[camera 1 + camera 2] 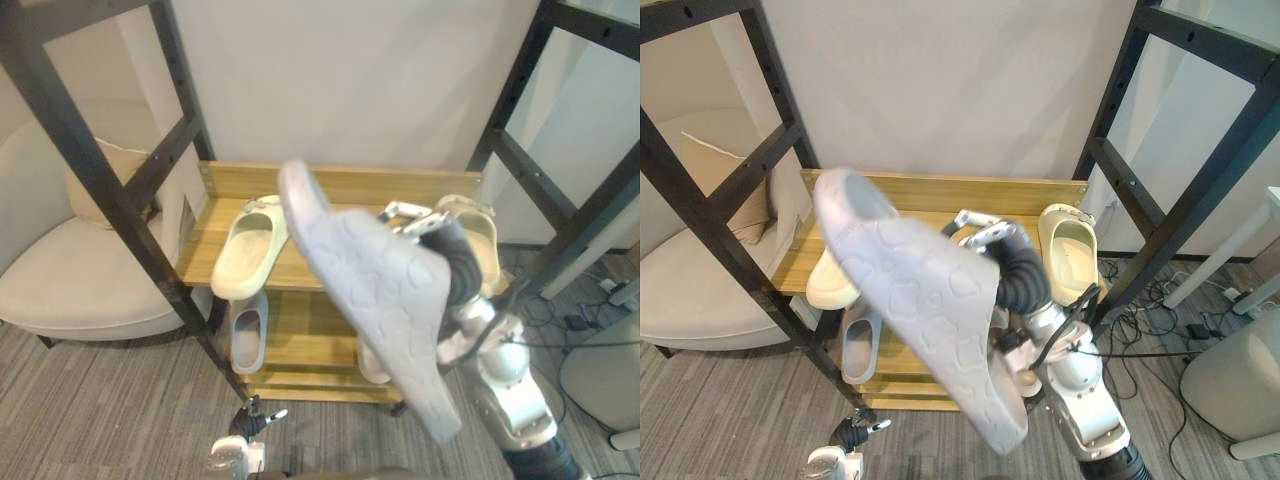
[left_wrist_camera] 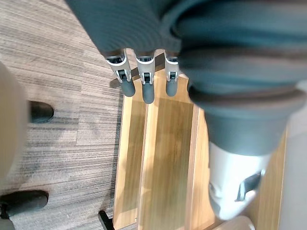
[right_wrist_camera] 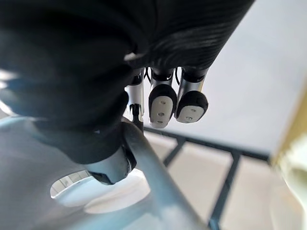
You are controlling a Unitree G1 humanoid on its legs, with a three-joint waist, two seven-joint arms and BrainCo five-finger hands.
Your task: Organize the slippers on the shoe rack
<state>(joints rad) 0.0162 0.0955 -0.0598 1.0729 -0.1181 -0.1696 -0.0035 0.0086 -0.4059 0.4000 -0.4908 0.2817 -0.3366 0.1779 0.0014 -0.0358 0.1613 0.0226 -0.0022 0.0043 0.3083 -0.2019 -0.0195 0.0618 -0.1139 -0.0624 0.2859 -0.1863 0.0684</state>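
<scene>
right wrist view shows the right hand (image 3: 160, 103) pinching the strap of the grey slipper (image 1: 375, 290) between thumb and fingers. seen from the head cameras, that slipper is held up in the air in front of the shoe rack (image 1: 340, 182), tilted, with its patterned sole facing the camera. behind it, on the rack's upper shelf, the left cream slipper (image 1: 248, 250) lies near one end and the right cream slipper (image 1: 482, 232) near the other. a pale blue slipper (image 1: 248, 338) sits on the lower shelf. the left hand (image 2: 147, 90) hangs low over the rack's bottom boards, fingers straight, holding nothing. a cream armchair (image 1: 70, 280) stands to the left of the rack.
</scene>
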